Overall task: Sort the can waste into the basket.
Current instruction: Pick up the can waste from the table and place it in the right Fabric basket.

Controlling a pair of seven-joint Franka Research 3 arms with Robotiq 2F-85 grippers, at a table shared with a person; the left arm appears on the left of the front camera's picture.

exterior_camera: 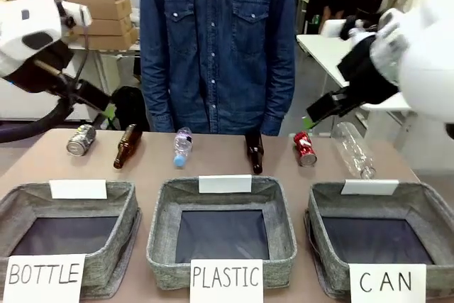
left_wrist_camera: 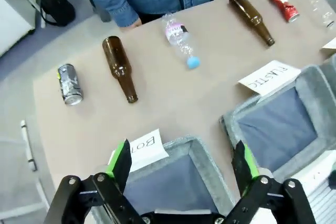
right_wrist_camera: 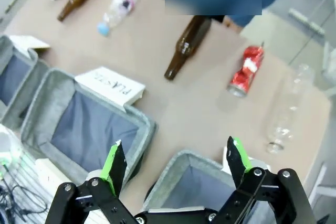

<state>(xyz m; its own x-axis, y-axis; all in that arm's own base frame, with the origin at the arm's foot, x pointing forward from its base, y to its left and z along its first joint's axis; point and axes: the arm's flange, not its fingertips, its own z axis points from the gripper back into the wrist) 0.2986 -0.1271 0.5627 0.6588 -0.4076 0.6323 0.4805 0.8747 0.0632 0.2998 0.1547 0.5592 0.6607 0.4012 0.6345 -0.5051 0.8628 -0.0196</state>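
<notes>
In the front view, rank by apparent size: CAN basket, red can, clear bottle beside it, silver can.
1. CAN basket, also nearest the camera.
2. clear bottle.
3. red can and silver can: about alike, so unranked.

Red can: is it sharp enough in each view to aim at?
Front view: red can fairly sharp, right arm blurred. Right wrist view: can softer but distinct. Left wrist view: small, near the top right corner, still clear.
</notes>
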